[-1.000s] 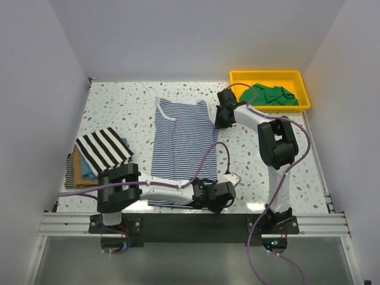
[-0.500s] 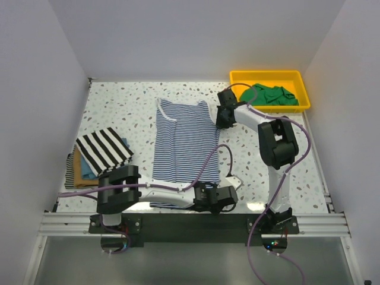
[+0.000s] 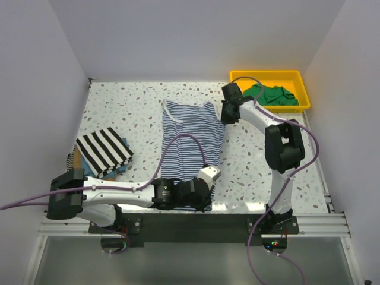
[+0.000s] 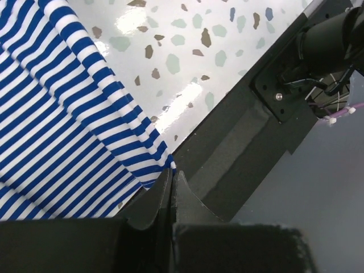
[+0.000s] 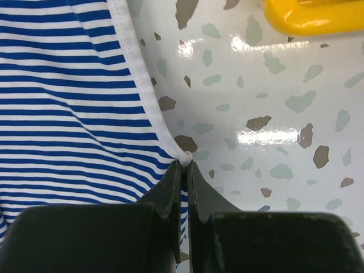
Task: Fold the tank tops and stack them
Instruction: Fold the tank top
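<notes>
Clamping the striped tank top [image 3: 193, 139], left pincer [image 4: 172, 172] grips its near corner, right pincer [image 5: 185, 166] its far white trim, right arm [image 3: 261, 119] stretched out.

My table [image 3: 122, 107] is white terrazzo, flecked grey and brown. At its middle the navy-white striped tank top [image 3: 193, 139] lies spread lengthwise and rumpled, its hem at the near edge. Near the left edge sits a folded pile with the black-white striped tank top [image 3: 104, 149] uppermost. The yellow tray [image 3: 270, 74] stands in the far right corner.
</notes>
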Available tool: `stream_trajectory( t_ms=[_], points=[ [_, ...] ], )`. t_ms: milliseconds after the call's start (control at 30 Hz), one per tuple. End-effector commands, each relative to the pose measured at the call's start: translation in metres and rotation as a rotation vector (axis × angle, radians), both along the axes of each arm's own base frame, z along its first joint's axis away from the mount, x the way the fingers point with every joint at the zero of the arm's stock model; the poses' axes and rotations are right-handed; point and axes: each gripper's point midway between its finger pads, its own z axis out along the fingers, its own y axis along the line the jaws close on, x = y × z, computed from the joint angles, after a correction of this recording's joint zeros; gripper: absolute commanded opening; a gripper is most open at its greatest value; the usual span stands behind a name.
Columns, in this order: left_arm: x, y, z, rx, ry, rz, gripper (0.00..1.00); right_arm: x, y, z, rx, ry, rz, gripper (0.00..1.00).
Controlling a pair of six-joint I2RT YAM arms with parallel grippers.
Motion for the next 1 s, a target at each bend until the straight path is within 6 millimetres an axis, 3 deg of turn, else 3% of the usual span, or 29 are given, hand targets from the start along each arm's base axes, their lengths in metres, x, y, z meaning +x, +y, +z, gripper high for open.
stream_trajectory(
  t_ms=[0,233,367,500,533,567,667,967],
  points=[
    [-0.001,0.002,0.005,-0.082,0.052,0.052,0.00,0.025,0.005,0.054,0.048,-0.140,0.001,0.00],
    [0.010,0.037,-0.021,-0.092,0.090,0.197,0.00,0.033,0.037,0.070,0.165,-0.183,0.026,0.00],
    [0.014,0.055,-0.037,-0.089,0.099,0.272,0.00,0.040,0.076,0.080,0.203,-0.214,0.072,0.00],
    [0.014,0.071,-0.051,-0.071,0.100,0.300,0.00,0.044,0.114,0.076,0.216,-0.224,0.105,0.00],
    [0.013,0.074,-0.054,-0.063,0.101,0.301,0.00,0.045,0.122,0.064,0.212,-0.205,0.109,0.00],
    [0.012,0.075,-0.055,-0.060,0.102,0.298,0.00,0.046,0.135,0.070,0.220,-0.220,0.126,0.00],
    [0.011,0.076,-0.055,-0.067,0.105,0.298,0.00,0.049,0.162,0.062,0.215,-0.216,0.159,0.00],
    [0.007,0.078,-0.058,-0.060,0.124,0.288,0.00,0.042,0.192,0.026,0.166,-0.162,0.219,0.00]
  ],
)
